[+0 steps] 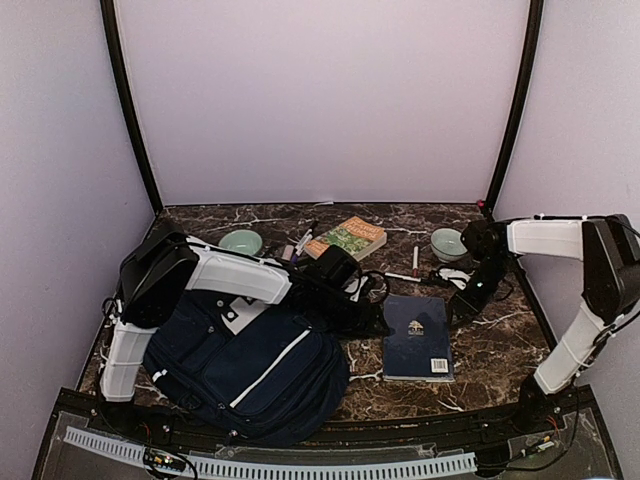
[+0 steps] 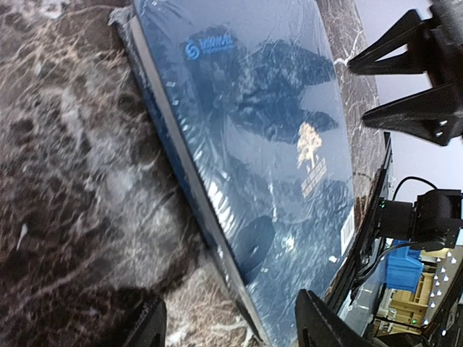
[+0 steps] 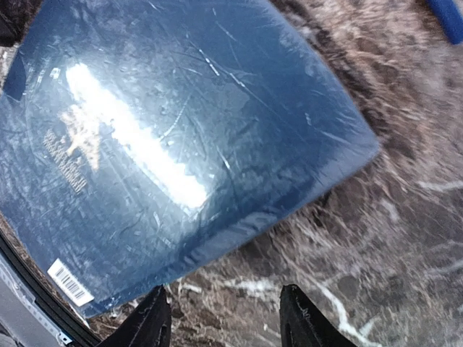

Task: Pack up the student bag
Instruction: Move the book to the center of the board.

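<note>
The student bag, a navy backpack with white stripes, lies at the front left under my left arm. It is out of both wrist views. A dark blue shrink-wrapped book lies flat to its right. My left gripper is open and empty just off the book's left edge. In the left wrist view the book fills the frame, its long edge running between the open gripper fingers. My right gripper is open and empty by the book's far right corner. In the right wrist view it hovers beside the book.
A green-covered book, two pale green bowls, a pen and markers lie along the back of the marble table. A blue marker tip shows in the right wrist view. Black rails edge the table.
</note>
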Robot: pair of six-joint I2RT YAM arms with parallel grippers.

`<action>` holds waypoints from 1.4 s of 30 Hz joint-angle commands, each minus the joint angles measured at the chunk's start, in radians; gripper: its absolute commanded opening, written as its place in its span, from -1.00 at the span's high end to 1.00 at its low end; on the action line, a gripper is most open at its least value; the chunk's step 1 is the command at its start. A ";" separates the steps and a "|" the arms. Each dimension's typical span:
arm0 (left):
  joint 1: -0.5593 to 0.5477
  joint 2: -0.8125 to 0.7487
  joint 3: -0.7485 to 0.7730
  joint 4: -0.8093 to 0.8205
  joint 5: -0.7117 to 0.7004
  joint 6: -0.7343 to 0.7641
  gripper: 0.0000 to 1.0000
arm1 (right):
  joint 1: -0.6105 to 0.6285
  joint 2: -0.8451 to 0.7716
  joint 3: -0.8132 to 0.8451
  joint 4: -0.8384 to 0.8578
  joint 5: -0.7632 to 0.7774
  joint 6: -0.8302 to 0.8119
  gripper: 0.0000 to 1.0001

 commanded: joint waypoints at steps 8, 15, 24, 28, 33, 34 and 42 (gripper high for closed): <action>0.011 0.129 0.142 -0.030 0.090 -0.022 -0.21 | 0.002 0.121 -0.028 0.084 -0.066 -0.008 0.02; 0.009 0.110 0.223 -0.019 0.089 0.021 -0.05 | 0.008 0.190 -0.010 0.090 -0.156 0.011 0.04; 0.006 0.018 0.216 -0.049 0.042 0.016 0.13 | 0.064 0.290 0.077 0.120 -0.187 0.079 0.07; 0.004 -0.045 0.190 -0.089 -0.011 0.027 0.15 | 0.100 0.337 0.135 0.129 -0.209 0.112 0.09; 0.004 -0.115 0.150 -0.112 -0.084 0.038 0.18 | 0.130 0.383 0.210 0.142 -0.233 0.150 0.08; 0.004 -0.125 0.141 -0.109 -0.103 0.043 0.18 | 0.134 0.391 0.227 0.144 -0.237 0.159 0.08; 0.018 -0.129 0.144 -0.123 -0.246 0.084 0.13 | 0.159 0.459 0.415 0.137 -0.288 0.226 0.08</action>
